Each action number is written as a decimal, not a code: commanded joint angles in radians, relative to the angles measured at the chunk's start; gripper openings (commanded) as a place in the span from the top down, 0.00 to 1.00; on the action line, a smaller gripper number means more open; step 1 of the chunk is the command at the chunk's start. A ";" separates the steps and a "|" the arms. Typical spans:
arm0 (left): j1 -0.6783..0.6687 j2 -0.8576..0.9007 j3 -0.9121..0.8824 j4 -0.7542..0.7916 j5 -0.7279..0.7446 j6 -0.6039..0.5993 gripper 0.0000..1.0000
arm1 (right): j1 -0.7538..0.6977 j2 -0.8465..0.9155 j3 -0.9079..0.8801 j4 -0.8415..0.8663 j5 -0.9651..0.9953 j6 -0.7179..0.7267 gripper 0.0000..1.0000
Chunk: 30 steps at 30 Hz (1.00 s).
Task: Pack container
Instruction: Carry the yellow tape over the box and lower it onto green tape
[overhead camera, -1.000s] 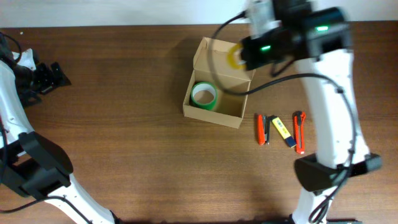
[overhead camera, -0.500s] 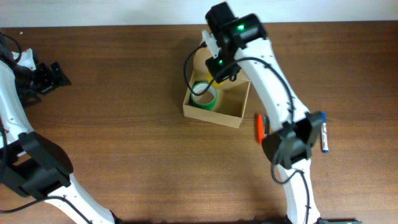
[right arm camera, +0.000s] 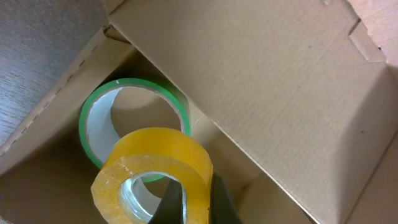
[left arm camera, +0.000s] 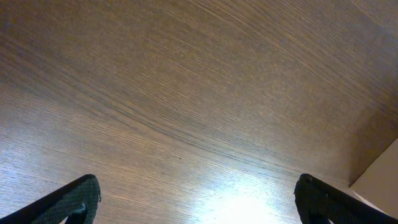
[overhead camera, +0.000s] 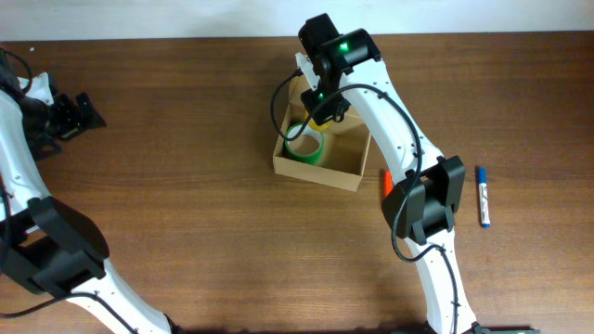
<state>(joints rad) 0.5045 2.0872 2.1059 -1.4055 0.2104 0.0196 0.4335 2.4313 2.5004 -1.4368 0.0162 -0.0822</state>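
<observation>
Right pincer (right arm camera: 196,190) clamps yellow tape roll (right arm camera: 155,158) above container (right arm camera: 280,99); fingers (right arm camera: 175,208) mostly cropped.

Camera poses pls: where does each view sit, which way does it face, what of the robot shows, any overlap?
Overhead: above the table, facing straight down; both arms, left hand and right hand show.
Left wrist: close over bare table, facing it; only its two spread fingers show.
Right wrist: above the container, looking into it; its fingertips grip the yellow tape roll over the green tape roll.
Shared: overhead and right wrist both see the container and green tape roll.
</observation>
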 commanded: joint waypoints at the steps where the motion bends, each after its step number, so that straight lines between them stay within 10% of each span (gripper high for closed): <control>1: 0.002 -0.006 -0.005 0.000 0.011 0.019 0.00 | 0.005 -0.001 0.006 -0.003 -0.028 0.003 0.96; 30: 0.002 -0.006 -0.005 0.000 0.011 0.019 0.01 | 0.039 0.001 -0.202 0.126 -0.111 0.000 0.96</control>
<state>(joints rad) 0.5045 2.0872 2.1059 -1.4055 0.2104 0.0193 0.4664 2.4313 2.3032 -1.3285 -0.0597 -0.0826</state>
